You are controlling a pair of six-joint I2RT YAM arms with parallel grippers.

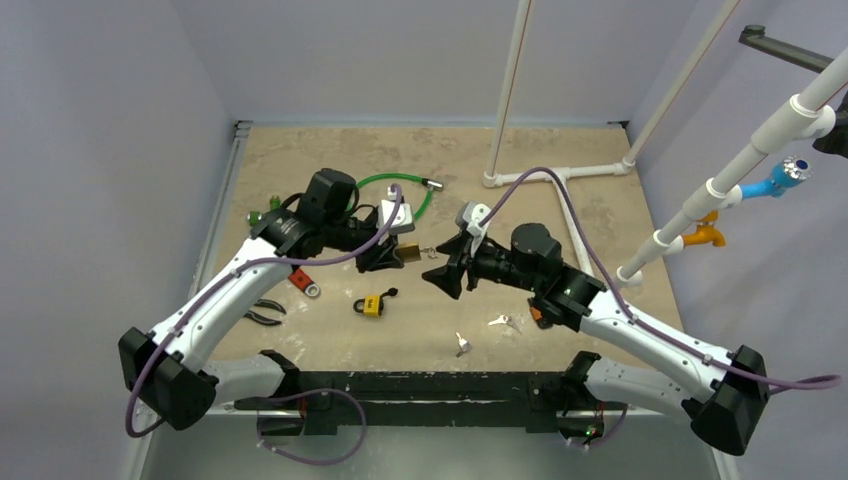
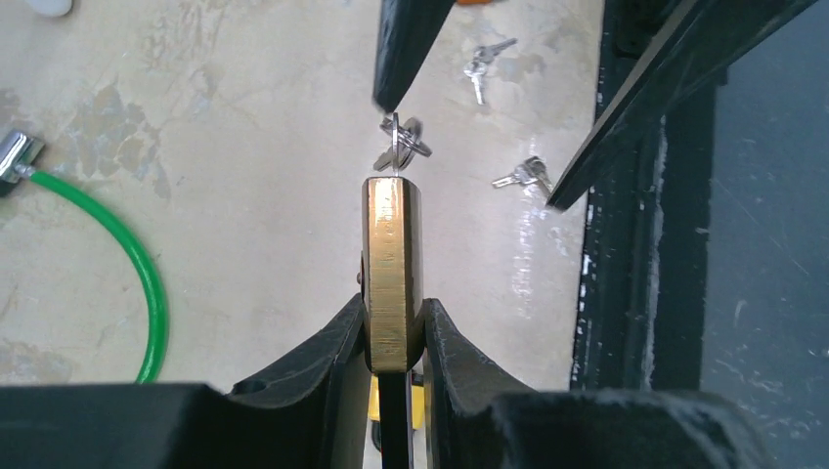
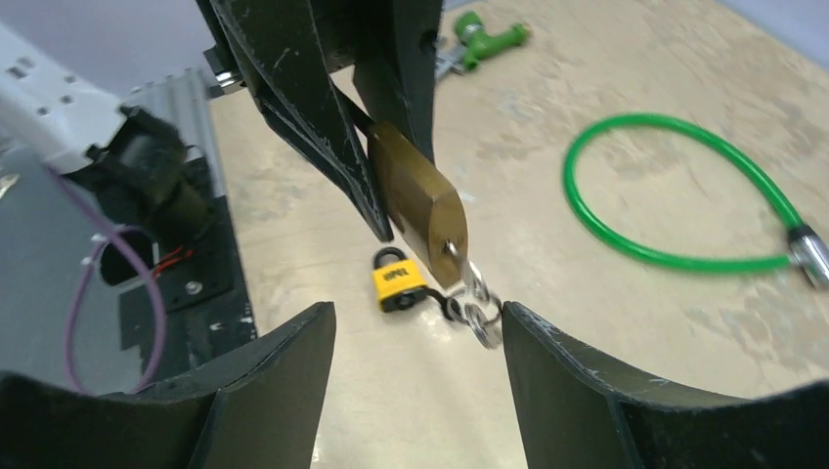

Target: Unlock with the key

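Note:
A brass padlock [image 2: 392, 264] sticks out from my left gripper [image 2: 391, 332], which is shut on its body and holds it edge-on above the table. A silver key [image 2: 401, 142] with a ring of keys sits in the lock's far end. From above, the padlock [image 1: 408, 252] and key [image 1: 428, 252] lie between the two arms. My right gripper [image 3: 418, 318] is open and faces the padlock [image 3: 415, 195]. The dangling key ring [image 3: 474, 293] hangs just inside its right finger, and nothing is pinched between its fingers.
On the table below lies a small yellow padlock [image 1: 372, 305]. A green cable lock [image 1: 405, 190] curves behind the left arm. Loose keys [image 1: 462, 343] [image 1: 505, 322] lie near the front edge, pliers [image 1: 265, 312] at the left. A white pipe frame [image 1: 560, 175] stands at the back right.

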